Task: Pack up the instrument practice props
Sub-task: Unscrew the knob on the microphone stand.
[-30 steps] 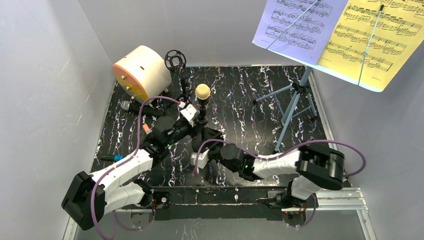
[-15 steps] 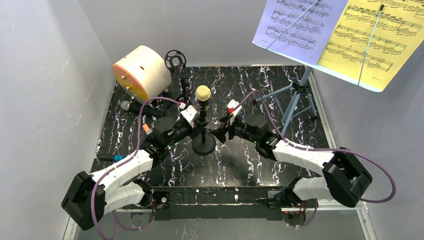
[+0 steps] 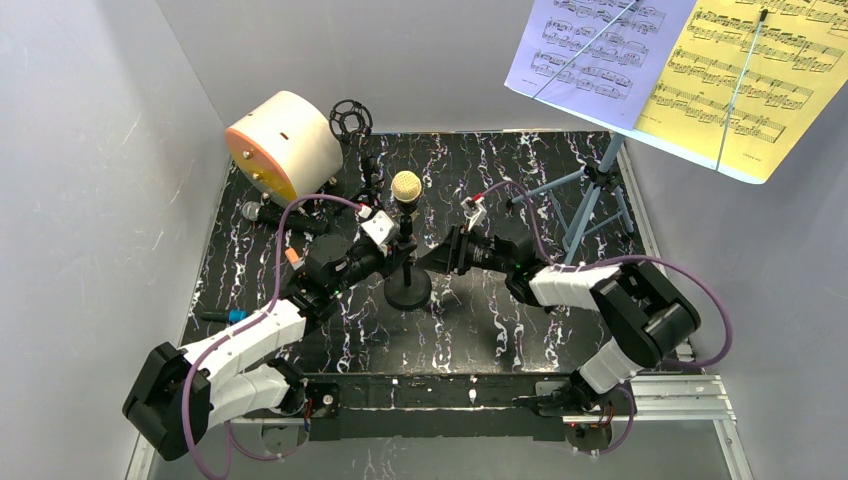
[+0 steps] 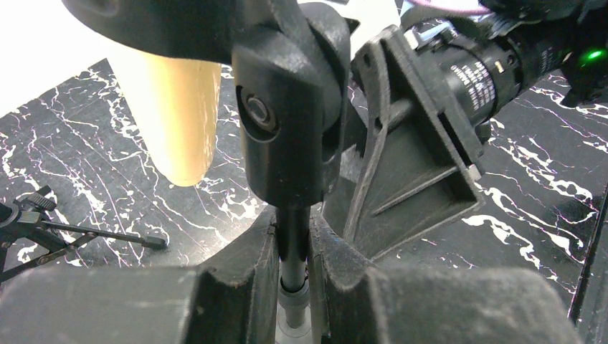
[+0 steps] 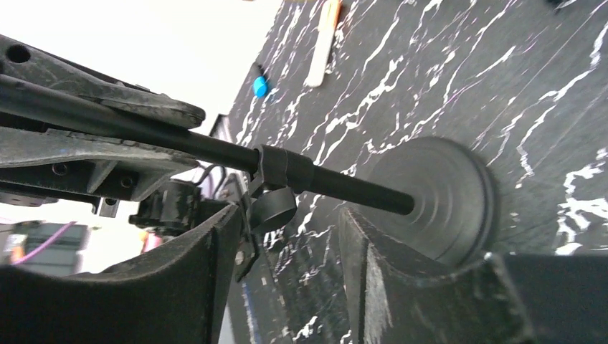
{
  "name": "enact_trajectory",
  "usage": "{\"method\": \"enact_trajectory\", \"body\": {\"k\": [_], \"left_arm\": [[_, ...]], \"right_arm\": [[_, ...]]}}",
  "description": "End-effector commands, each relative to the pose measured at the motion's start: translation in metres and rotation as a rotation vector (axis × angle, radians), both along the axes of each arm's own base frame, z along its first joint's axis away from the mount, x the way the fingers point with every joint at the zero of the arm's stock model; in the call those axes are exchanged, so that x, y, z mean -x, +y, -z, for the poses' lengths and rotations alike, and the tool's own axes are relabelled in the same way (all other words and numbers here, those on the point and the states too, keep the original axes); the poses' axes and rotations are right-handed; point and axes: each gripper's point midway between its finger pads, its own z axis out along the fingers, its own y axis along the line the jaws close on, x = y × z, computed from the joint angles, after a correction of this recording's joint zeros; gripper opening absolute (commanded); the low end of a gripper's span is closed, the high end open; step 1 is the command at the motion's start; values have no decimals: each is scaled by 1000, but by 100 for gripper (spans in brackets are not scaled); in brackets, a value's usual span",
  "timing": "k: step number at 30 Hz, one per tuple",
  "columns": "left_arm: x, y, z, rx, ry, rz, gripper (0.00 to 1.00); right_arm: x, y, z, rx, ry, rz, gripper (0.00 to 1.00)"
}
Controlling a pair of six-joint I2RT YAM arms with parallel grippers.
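The cream microphone (image 3: 405, 185) stands upright on the black round-base pole (image 3: 407, 290) in mid-table. My left gripper (image 3: 385, 256) is shut on the pole's thin shaft (image 4: 294, 240), just under the clip that holds the cream microphone body (image 4: 176, 107). My right gripper (image 3: 440, 258) is open, right of the pole; in the right wrist view the shaft (image 5: 323, 179) and round base (image 5: 430, 201) lie just beyond its gripper (image 5: 287, 254). The silver-headed microphone (image 3: 255, 211) lies at the left. The blue rack's tripod (image 3: 590, 205) holds the lavender (image 3: 590, 45) and yellow (image 3: 760, 70) sheets.
The big cream cylinder with an orange face (image 3: 282, 142) lies at the back left, with a black ring-shaped mount (image 3: 350, 118) beside it. A small orange stick (image 3: 291, 257) and a blue-tipped piece (image 3: 235, 315) lie under the left arm. Grey walls close in on both sides.
My right arm has swung from the near middle of the table up to the pole and now faces it with open jaws. The left arm has kept its grip and not moved.
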Motion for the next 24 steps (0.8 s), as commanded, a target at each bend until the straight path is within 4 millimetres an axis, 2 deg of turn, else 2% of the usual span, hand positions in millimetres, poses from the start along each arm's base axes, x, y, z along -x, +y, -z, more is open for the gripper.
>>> {"method": "enact_trajectory", "body": {"k": [1,5,9,14,19,24], "left_arm": [[8,-4,-9,25,-26,40,0],[9,-4,-9,25,-25,41,0],[9,-4,-9,25,-26,41,0],[8,-4,-9,25,-24,41,0],[8,-5,-8,24,-22,43,0],[8,-5,-8,24,-22,44,0]], "right_arm": [[14,11,-23,-149,64,-103,57],[15,12,-20,-147,52,-120,45],[11,12,-17,-108,-8,-120,29],[6,10,-12,-5,-174,-148,16],[7,5,-2,149,-568,-205,1],[6,8,17,421,-1020,-295,1]]}}
